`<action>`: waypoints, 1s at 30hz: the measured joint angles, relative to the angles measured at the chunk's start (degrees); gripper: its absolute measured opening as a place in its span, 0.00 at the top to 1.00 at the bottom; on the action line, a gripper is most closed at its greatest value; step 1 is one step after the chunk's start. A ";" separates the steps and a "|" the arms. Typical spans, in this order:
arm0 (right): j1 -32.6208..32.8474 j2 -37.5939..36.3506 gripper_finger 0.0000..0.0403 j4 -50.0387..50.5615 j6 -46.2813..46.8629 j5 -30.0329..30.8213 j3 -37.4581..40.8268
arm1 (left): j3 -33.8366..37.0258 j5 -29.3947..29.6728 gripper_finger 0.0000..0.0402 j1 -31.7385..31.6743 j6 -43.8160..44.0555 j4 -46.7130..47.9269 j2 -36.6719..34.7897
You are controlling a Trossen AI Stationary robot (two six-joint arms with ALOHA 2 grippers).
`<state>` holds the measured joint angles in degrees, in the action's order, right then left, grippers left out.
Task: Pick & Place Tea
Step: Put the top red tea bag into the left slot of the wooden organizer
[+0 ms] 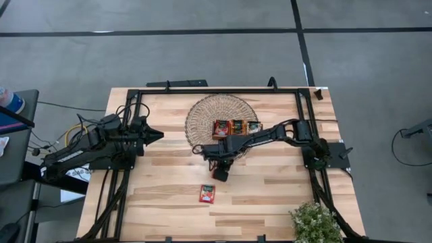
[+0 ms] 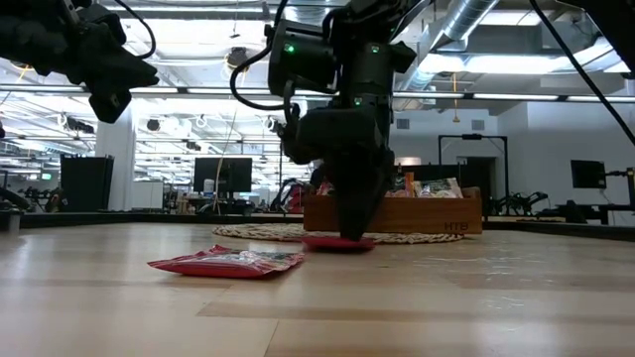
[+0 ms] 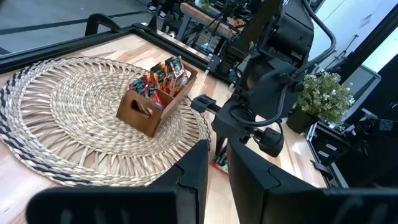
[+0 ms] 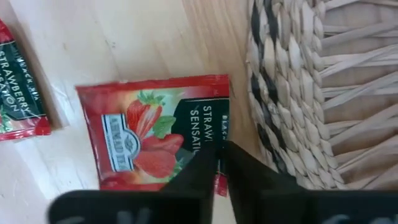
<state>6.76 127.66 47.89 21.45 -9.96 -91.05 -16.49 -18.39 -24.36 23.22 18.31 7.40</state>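
Right wrist view: red sachet (image 4: pixel 149 134) lies flat, label sideways.

Glossy sachet (image 4: pixel 155 134), woven straw mat (image 4: pixel 323 81)

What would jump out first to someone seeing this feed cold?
The right gripper is down on the table, its fingers pinched on the edge of a red tea sachet just off the rim of the woven mat. Next, the wooden tray on that mat, stocked with sachets, and a second red sachet lying loose nearer the table's front. The left gripper waits off to the mat's side.
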 joint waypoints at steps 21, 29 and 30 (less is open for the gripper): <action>0.51 1.45 1.00 10.51 -2.15 -4.12 -7.46 | 0.00 0.00 0.87 0.02 0.07 0.00 0.00; 0.93 1.33 1.00 17.74 -3.75 -2.47 -13.33 | 0.00 0.00 0.87 0.01 0.05 -0.02 0.00; 0.98 1.33 1.00 18.20 -3.81 -2.47 -14.13 | 0.00 0.00 0.87 0.00 -0.01 -0.02 0.00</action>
<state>7.74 128.99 66.09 17.64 -12.43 -105.17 -16.49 -18.39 -24.36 23.22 18.28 7.40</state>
